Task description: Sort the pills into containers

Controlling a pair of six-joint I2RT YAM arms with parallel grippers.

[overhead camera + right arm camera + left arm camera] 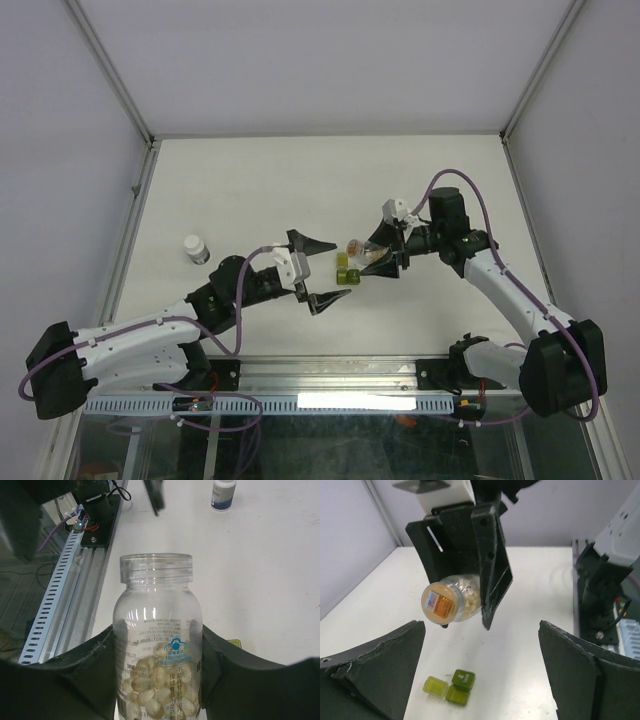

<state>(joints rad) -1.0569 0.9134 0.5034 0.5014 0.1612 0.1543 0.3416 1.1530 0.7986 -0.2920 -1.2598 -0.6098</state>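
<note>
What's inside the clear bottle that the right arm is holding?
Pale yellowish pills lie at the base end of the clear bottle; its neck end looks empty. The jaws and the printed label hide part of the pile.

The clear bottle is cut off below, and the right hand hides most of the green box.
</note>
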